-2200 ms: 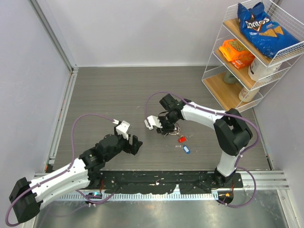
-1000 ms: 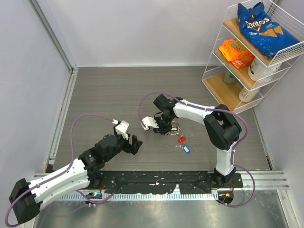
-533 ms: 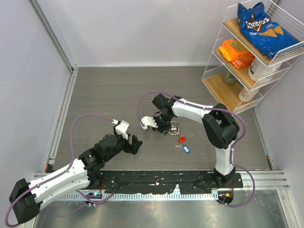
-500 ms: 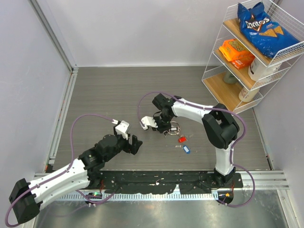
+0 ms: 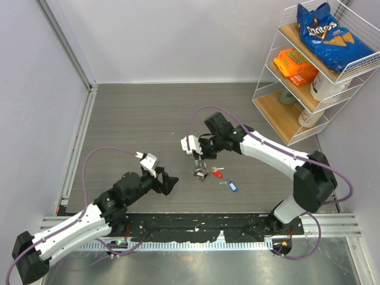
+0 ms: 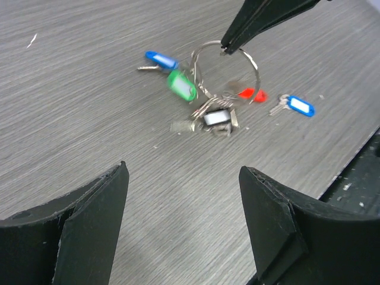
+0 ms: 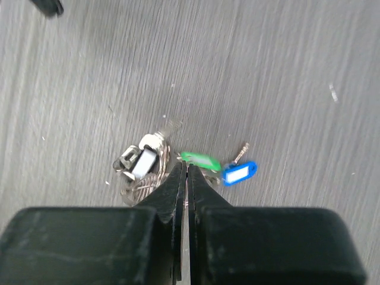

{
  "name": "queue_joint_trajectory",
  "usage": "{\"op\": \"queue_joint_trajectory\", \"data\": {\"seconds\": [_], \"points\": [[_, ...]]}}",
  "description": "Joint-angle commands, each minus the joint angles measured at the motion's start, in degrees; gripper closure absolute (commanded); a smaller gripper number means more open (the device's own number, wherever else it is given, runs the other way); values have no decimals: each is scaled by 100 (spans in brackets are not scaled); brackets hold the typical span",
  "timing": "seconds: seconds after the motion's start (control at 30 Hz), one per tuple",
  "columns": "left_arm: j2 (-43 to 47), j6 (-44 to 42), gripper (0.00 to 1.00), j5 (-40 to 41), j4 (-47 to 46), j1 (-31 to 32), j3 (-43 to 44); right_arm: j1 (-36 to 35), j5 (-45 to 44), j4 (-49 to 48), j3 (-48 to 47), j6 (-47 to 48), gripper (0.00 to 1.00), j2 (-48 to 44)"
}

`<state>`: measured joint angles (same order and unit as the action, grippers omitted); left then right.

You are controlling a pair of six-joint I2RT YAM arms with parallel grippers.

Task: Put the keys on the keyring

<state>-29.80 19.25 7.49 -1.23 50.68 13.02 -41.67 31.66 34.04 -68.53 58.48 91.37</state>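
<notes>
Right gripper (image 7: 185, 169), fingers pinching the keyring (image 6: 209, 44) at their tips, should hold it upright and steady while left gripper (image 6: 184, 173), fingers spread and well short, reaches for it.

The top external view looks down from high above and behind the arm bases at 6 o'clock. It takes in the whole tabletop (image 5: 130, 119), with a wire shelf (image 5: 309, 77) at 2 o'clock. The left wrist view sits low and close, looking obliquely across the tabletop past the left end effector (image 6: 184, 172) toward 3 o'clock. The right wrist view looks nearly straight down over the right end effector (image 7: 186, 169), very near. All three share the keys (image 5: 200, 173).
</notes>
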Motion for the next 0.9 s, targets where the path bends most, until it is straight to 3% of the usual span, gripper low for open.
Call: {"op": "queue_joint_trajectory", "data": {"seconds": [0.0,0.2,0.47,0.67,0.87], "points": [[544,-8,19,-519,-422,21,-10,-60,472,-1109,514,-1090,94,-786],[1108,9,18,-941,18,21,578,-113,648,-2102,1070,-2357,94,-2069],[977,193,18,-1521,-157,21,1150,-403,430,-3306,1579,-3948,94,-3247],[678,466,18,-1759,-474,30,1440,-912,-651,-3703,1580,-4660,94,-3766],[282,808,18,-1601,-492,30,1713,-1589,-2356,-3607,1238,-5179,94,-3723]]}}
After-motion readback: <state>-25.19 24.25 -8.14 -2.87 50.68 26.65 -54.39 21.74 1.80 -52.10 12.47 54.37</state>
